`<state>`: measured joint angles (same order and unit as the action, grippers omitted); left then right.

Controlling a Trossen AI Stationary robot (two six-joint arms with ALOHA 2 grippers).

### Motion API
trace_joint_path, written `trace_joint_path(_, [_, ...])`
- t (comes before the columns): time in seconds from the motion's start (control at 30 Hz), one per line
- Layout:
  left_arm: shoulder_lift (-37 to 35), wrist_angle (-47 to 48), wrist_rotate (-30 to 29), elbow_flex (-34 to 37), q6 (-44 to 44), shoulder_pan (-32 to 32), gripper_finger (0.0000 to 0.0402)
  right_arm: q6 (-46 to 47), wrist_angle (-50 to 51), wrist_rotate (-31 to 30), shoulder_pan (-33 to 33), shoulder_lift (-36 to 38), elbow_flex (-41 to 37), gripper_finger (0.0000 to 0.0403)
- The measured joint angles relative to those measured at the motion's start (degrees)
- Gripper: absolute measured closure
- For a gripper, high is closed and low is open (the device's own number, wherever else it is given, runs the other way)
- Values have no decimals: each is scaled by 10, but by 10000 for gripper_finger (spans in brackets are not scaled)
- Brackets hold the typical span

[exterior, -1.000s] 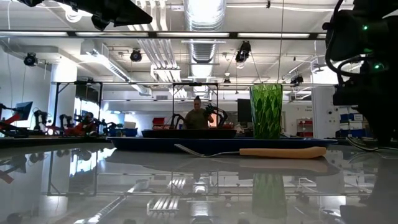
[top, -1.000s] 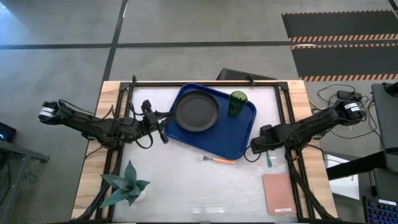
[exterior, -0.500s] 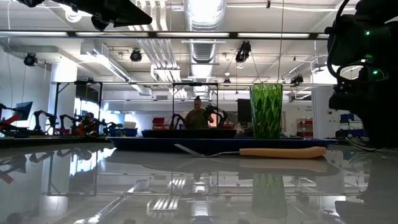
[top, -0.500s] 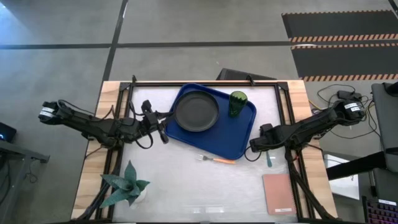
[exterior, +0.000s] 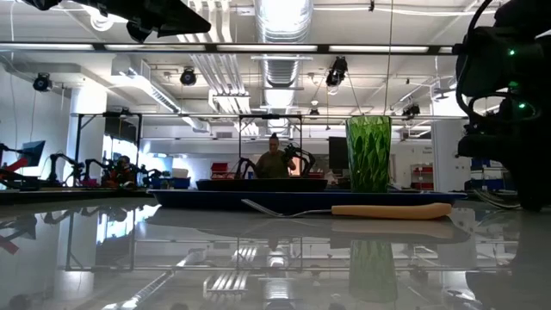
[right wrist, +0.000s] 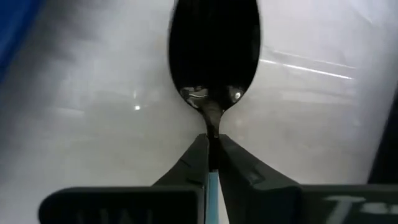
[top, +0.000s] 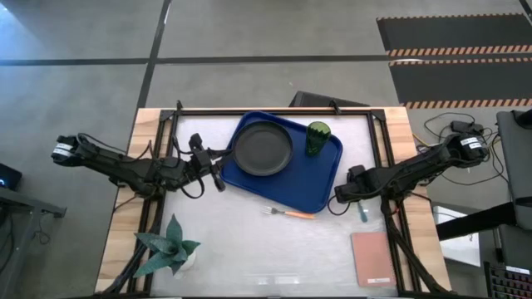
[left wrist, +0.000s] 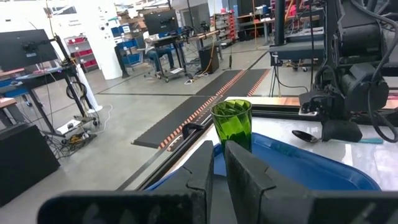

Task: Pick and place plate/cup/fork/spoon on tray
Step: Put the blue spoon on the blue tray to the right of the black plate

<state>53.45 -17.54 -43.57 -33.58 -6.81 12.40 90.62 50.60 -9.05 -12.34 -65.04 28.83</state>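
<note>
Shifted slightly inward, right gripper (right wrist: 208, 163) pinches the spoon (right wrist: 214, 59) at its neck, apparently on the worktop (top: 249, 241) beside the tray (top: 316, 195). Light, slim, slippery: grip the handle.

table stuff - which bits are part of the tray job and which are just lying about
Job:
tray
plate, on the tray
cup, on the tray
fork, on the table
spoon, neck between the right gripper fingers

Lying about:
spiky plant
pink pad
</note>
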Motion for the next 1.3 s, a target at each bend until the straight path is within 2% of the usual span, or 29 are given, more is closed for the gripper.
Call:
trace_joint_path(0.23, [0, 0, 0, 0, 0, 0, 378, -13, -2, 5, 0, 0, 27, 393])
trace_joint_path(0.5, [-2, 0, 0, 1, 0, 0, 378, -16, 1, 60, 0, 0, 79, 393])
trace_joint_path(0.67, [-5, 0, 0, 2, 0, 0, 378, -1, 1, 58, 0, 0, 125, 393])
trace_joint_path(0.83, [-7, 0, 0, 2, 0, 0, 378, 40, -12, 17, 0, 0, 154, 393])
trace_joint_path(0.93, [-7, 0, 0, 2, 0, 0, 378, 91, -48, 13, 0, 0, 155, 393])
trace_joint_path(1.03, [-7, 0, 0, 2, 0, 0, 378, 99, -88, 3, 3, 0, 155, 393])
trace_joint_path(1.2, [-7, 0, 0, 2, -12, 0, 378, 124, -126, -72, 4, -3, 155, 393])
trace_joint_path(1.3, [-8, 1, 0, 4, -19, 0, 378, 139, -126, -90, 7, -15, 157, 393])
